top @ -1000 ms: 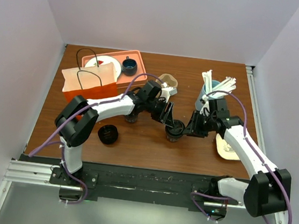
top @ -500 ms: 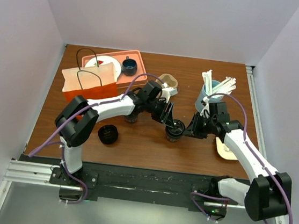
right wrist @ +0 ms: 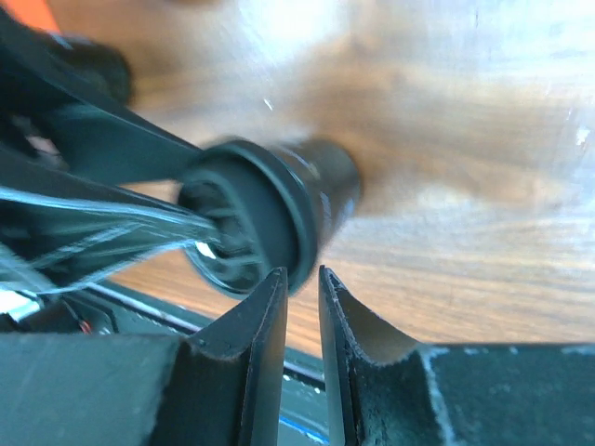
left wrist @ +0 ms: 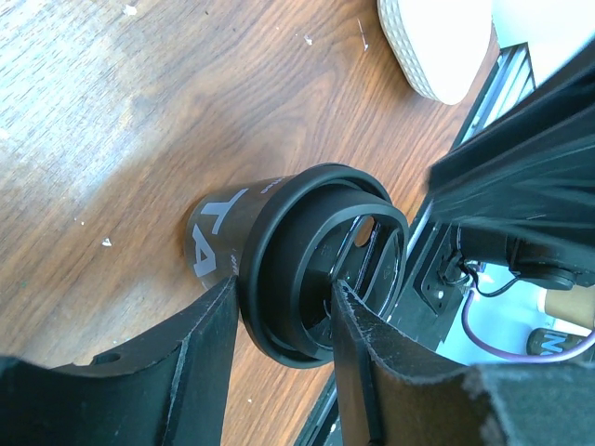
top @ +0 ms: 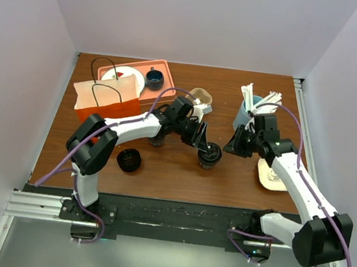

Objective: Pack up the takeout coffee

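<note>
The takeout coffee (top: 209,155) is a dark paper cup with a black sip lid, standing mid-table. In the left wrist view its white-lettered cup wall (left wrist: 218,242) sits on the wood. My left gripper (top: 203,146) is shut on the lid's rim (left wrist: 279,279), one finger outside and one over the lid's recess; the gripper (left wrist: 284,311) looks down on it. My right gripper (top: 230,146) hangs just right of the cup, clear of it. In the right wrist view the gripper (right wrist: 303,279) shows a narrow gap with nothing in it, and the blurred cup (right wrist: 270,218) lies beyond the fingertips.
An orange paper bag (top: 102,99) stands at the left, beside an orange tray (top: 166,68) with a white plate (top: 125,79) and a lidless dark cup (top: 154,78). A black lid-like piece (top: 128,161) lies front left. A blue holder with white sticks (top: 248,112) stands at the right, a pale dish (top: 270,176) in front of it.
My right gripper has drawn back to the right, away from the cup, with its jaws narrower than a second ago. The left gripper and the coffee have stayed put.
</note>
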Motion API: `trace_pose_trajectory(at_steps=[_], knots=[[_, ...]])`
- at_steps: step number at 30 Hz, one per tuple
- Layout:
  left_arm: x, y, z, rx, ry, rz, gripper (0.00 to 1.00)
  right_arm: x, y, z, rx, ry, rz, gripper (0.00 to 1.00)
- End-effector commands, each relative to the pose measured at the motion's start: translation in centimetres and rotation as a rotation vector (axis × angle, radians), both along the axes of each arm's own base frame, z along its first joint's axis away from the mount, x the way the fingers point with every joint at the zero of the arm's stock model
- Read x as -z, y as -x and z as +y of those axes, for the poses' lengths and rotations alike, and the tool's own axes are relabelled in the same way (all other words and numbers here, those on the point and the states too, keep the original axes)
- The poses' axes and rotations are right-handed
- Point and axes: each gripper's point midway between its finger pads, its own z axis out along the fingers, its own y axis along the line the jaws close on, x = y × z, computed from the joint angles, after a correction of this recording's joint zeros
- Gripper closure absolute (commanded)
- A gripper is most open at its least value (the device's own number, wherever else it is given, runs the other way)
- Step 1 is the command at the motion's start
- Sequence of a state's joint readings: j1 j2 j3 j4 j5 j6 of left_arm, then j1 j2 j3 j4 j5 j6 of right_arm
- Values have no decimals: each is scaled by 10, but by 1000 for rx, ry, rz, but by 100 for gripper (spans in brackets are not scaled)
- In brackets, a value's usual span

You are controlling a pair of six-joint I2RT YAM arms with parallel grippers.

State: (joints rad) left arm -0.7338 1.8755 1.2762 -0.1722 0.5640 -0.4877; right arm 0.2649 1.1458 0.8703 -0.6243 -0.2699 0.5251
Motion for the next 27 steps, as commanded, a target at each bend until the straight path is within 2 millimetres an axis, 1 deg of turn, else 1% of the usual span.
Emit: trace_pose_trajectory(at_steps=[1,7,11,15,20,27], knots=[[75,16,37,-20,-245,77,56,-35,-20,-6,53,12,-91,75],[74,16,35,-13,-243,75,56,-26,-27,-2,26,11,-76,75],[74,15,35,-14,-241,75,56,-17,-29,2,-1,4,-62,75],[74,16,35,-11,-242,75,56,-4,-25,5,-29,-2,-30,75],[75,15,35,-15,-243,82,56,17,-17,1,-40,26,19,76],[78,16,34,-14,-246,86,56,36,-10,-6,-32,65,61,78]])
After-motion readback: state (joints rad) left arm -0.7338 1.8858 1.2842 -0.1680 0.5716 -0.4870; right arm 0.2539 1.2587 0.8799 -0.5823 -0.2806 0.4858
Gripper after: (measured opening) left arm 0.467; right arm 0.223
